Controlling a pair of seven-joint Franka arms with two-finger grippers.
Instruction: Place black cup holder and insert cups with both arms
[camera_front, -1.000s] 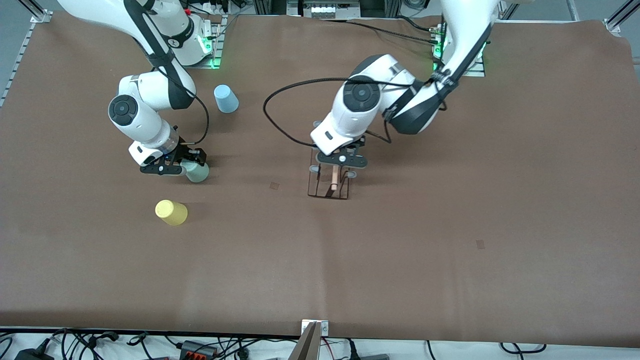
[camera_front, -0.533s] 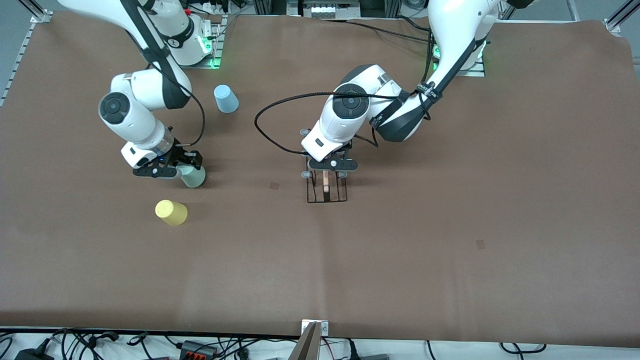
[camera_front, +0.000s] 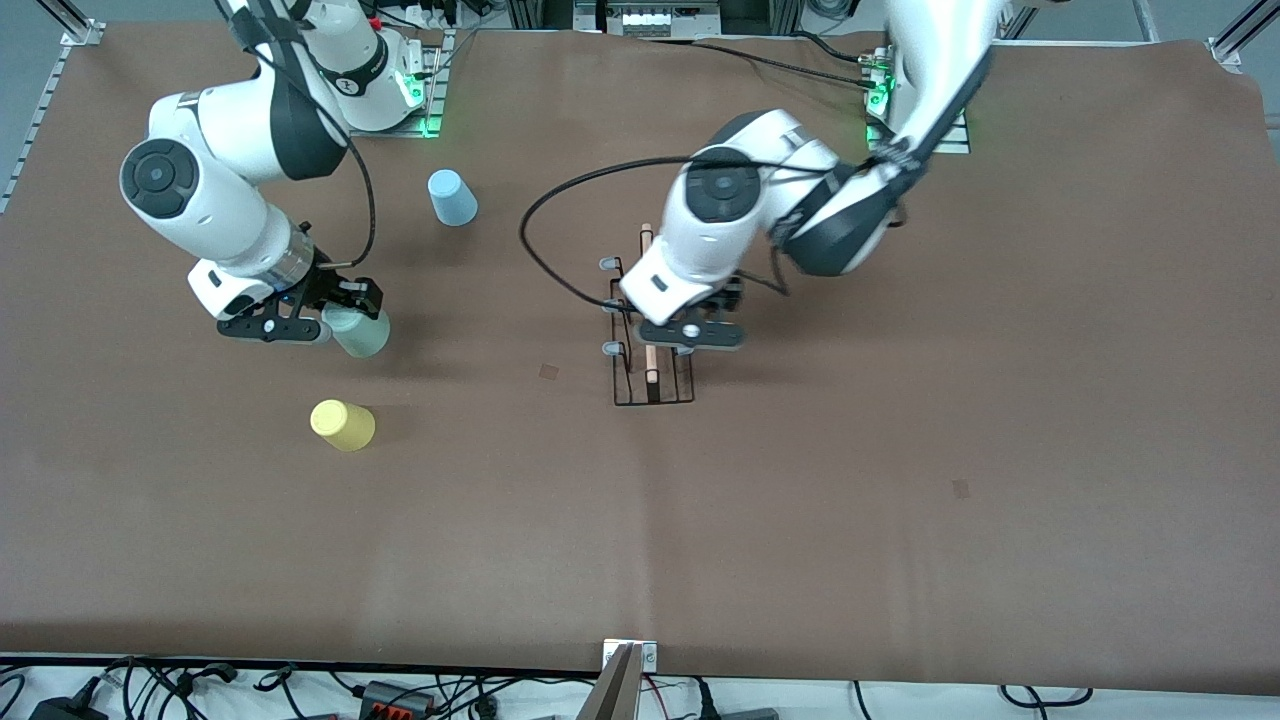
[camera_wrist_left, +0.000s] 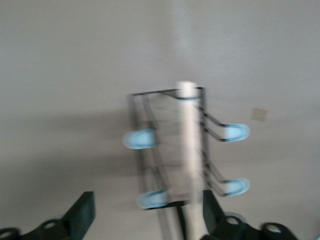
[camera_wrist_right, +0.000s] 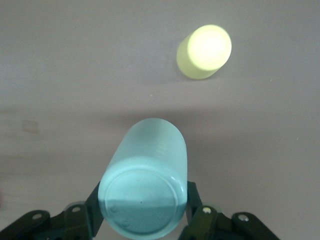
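Note:
The black cup holder (camera_front: 652, 396) stands on the brown table mat near the middle, its wooden rod (camera_front: 648, 300) on top and grey-tipped pegs at the sides. It also shows in the left wrist view (camera_wrist_left: 187, 145). My left gripper (camera_front: 688, 335) is over the holder, open, with the rod close beside one finger (camera_wrist_left: 212, 215). My right gripper (camera_front: 335, 320) is shut on the mint green cup (camera_front: 360, 335) and holds it above the mat, base toward the camera in the right wrist view (camera_wrist_right: 147, 165). The yellow cup (camera_front: 342, 424) and the light blue cup (camera_front: 452, 197) stand upside down on the mat.
The yellow cup also shows in the right wrist view (camera_wrist_right: 205, 51), on the mat below the held cup. The brown mat (camera_front: 900, 450) covers the table. Cables and a metal bracket (camera_front: 628, 660) lie along the edge nearest the front camera.
My right gripper has lifted the mint cup off the mat and moved toward the right arm's end. My left gripper has turned the holder straight, then shifted off to the side over it.

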